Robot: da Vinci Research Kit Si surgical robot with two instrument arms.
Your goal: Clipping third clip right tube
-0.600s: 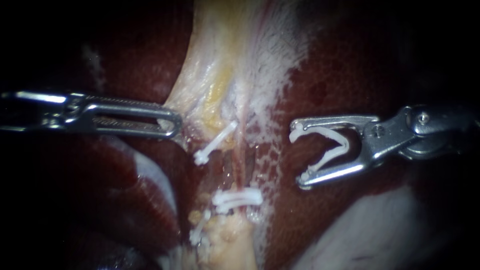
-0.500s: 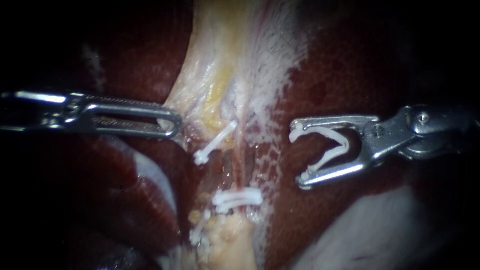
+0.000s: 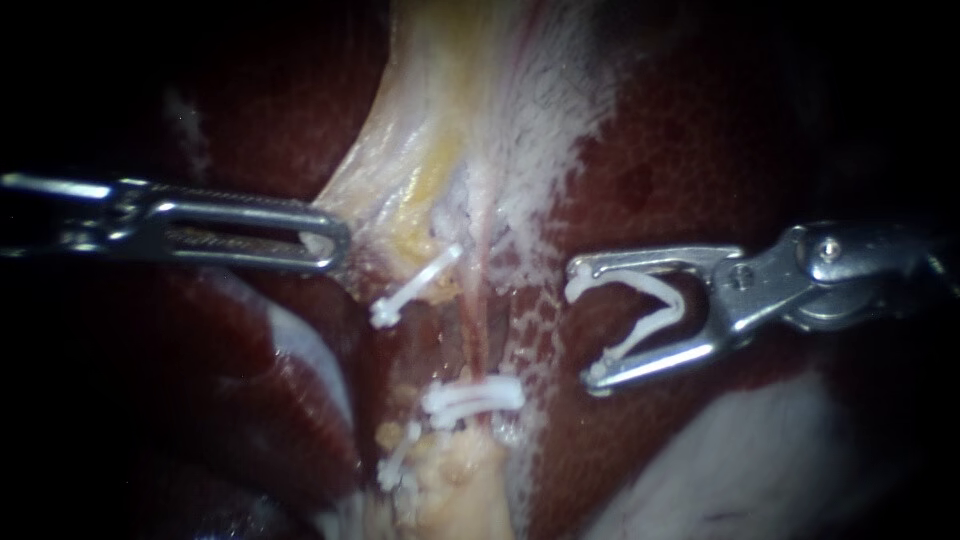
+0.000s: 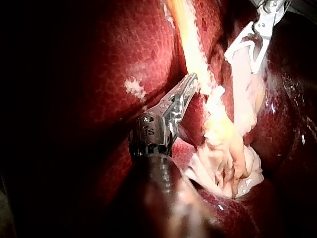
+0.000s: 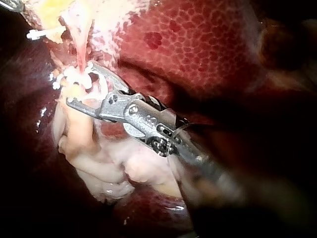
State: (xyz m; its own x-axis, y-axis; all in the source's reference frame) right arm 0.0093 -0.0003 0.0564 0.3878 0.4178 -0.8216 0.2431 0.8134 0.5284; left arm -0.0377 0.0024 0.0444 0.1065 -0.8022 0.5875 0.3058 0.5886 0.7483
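My right instrument comes in from the right and carries an open white clip between its wide-spread jaws. Both jaws touch the clip. Its tips stand just right of the thin pink right tube, apart from it. In the right wrist view the same jaws sit close beside the pale tissue. Two white clips lie side by side across the tube lower down. Another clip lies slanted to the tube's left. My left instrument has its slotted jaws shut on the edge of the pale yellowish tissue; the left wrist view shows this grip.
Dark red liver surrounds the pale band on both sides. A fourth white clip sits low at the left of the yellow stump. A pale glistening fold lies under my right instrument.
My right instrument has moved left and slightly down, nearer the tube, with the clip still open. My left instrument has drawn the pale tissue slightly left and up, and the slanted clip moved with it.
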